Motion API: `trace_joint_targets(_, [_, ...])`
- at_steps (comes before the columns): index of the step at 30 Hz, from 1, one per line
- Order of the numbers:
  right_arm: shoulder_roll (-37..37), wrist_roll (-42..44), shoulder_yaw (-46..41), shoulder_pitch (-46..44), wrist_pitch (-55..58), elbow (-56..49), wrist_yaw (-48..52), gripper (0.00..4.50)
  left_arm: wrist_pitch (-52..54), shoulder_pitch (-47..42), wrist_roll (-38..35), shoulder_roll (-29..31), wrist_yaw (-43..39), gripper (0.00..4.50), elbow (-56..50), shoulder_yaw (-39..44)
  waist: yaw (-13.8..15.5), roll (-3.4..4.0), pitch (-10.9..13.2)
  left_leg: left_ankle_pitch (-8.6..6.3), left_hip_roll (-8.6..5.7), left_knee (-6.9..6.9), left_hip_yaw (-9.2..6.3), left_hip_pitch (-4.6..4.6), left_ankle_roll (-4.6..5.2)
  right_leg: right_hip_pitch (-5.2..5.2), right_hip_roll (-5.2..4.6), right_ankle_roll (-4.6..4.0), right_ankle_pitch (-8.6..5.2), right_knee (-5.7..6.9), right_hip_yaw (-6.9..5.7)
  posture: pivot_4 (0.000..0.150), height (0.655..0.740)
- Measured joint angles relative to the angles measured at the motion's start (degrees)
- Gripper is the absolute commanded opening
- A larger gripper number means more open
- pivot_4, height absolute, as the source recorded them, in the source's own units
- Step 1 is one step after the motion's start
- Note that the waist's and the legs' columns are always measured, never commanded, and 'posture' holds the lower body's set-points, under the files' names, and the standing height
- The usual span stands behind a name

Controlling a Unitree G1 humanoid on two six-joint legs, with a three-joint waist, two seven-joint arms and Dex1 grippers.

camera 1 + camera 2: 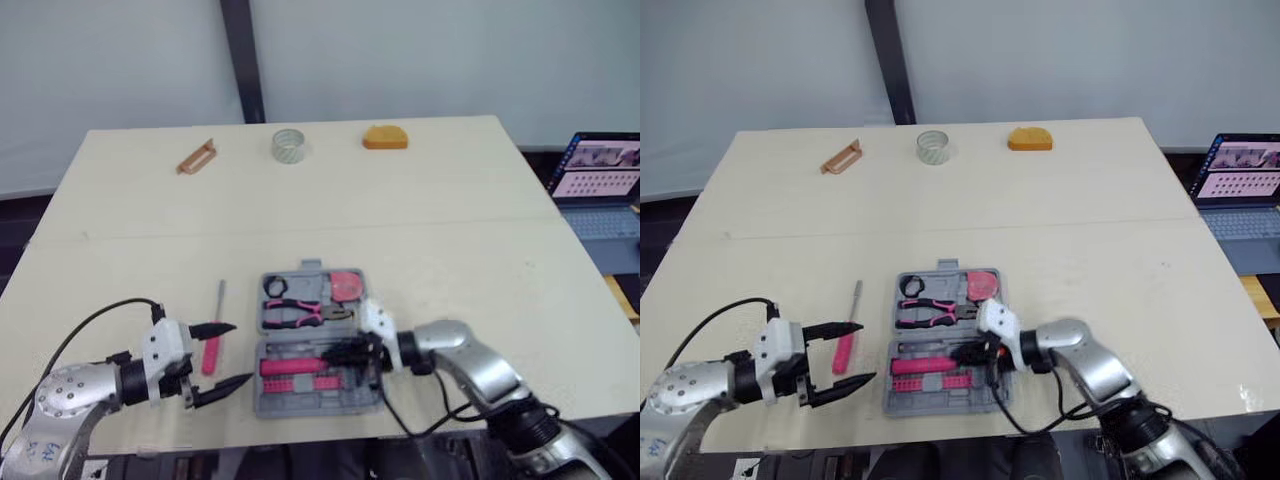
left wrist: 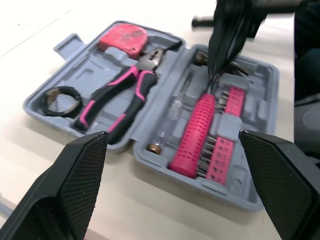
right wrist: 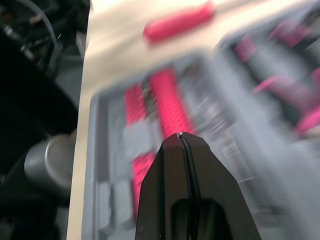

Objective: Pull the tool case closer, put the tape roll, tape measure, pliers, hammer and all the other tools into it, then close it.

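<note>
Grippers work at an open case point(image 1: 266, 400) by the front edge of a table point(image 1: 450, 250).
Left gripper point(image 1: 242, 352), jaws wide apart, hovers near the front edge just left of the case, beside a screwdriver point(image 1: 210, 358) lying on the table. Inside the case sit pliers point(image 1: 300, 314), a tape measure point(image 1: 346, 285) and a pink-handled tool point(image 1: 290, 367). A tape roll point(image 1: 288, 146) waits at the far edge. Right gripper point(image 1: 338, 352), jaws pressed together, pokes into the case's near half at that tool's end. It seems to be seating the tool, so a gentle, straight push is best, since the case may slide. For the screwdriver, closing across mid-handle should keep it level.
</note>
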Motion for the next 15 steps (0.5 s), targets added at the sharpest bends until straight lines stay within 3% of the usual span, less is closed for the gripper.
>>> trace_joint_targets(1, [-0.77,1.39,-2.71,-0.45,0.86,-1.03,-0.29,0.86,1.26,-0.66,-0.79,0.46,0.19,4.5,0.02,0.65,0.0,0.0,0.07,-0.03,0.0,-0.01,0.0,0.0,0.0,-0.01,0.01,0.0,0.0,-0.01,-0.01,0.15,0.74])
trace_joint_targets(8, [-7.94,5.95,-17.32,2.47,3.34,-0.48,-1.71,4.44,3.59,-2.56,-1.58,1.47,1.67,4.5,5.92,7.04,0.03,-0.12,0.39,-0.13,0.0,0.02,0.14,-0.04,0.07,-0.01,0.0,0.01,0.0,-0.11,-0.02,0.15,0.74])
trace_joint_targets(15, [-9.2,4.14,-30.69,9.15,-5.29,11.15,-7.51,4.48,1.14,-2.6,-0.31,2.04,4.21,4.5,17.73,15.87,-0.1,-0.2,0.48,-0.13,0.02,0.03,0.27,0.01,0.07,-0.02,-0.01,0.01,0.01,-0.11,0.02,0.15,0.74])
